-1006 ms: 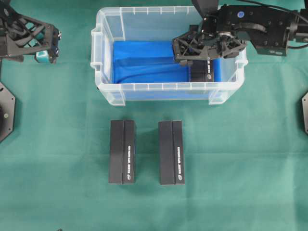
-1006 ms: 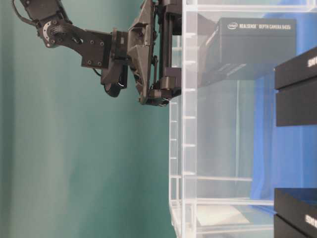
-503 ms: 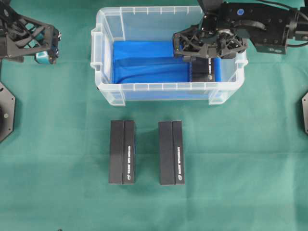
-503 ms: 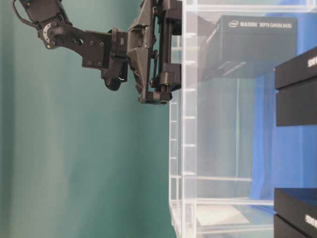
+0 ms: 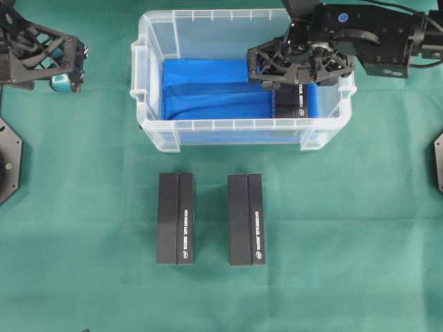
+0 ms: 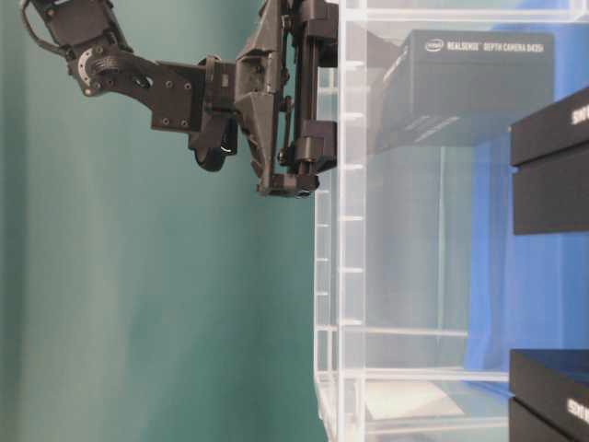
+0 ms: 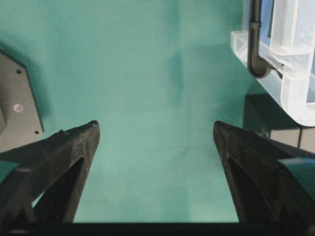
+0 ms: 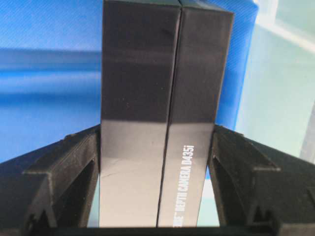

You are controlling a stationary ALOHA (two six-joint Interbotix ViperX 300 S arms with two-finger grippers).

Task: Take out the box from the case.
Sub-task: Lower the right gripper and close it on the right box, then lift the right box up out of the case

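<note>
Black right hand (image 8: 156, 172) clamps the box (image 8: 157, 98) inside the case (image 5: 156, 131).

Robotics lab: green-clothed table (image 5: 332, 228), two mounted arms

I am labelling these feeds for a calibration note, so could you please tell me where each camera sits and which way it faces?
Overhead exterior: above, looking straight down at the clear plastic case, both arms showing.
Table-level exterior: low beside the table, image turned sideways, facing the case wall; right arm showing.
Left wrist: on the left gripper, facing bare green cloth; jaws wide apart.
Right wrist: on the right gripper, facing the black rectangular box between its jaws.
Shared: that box also appears overhead and at table level.
</note>
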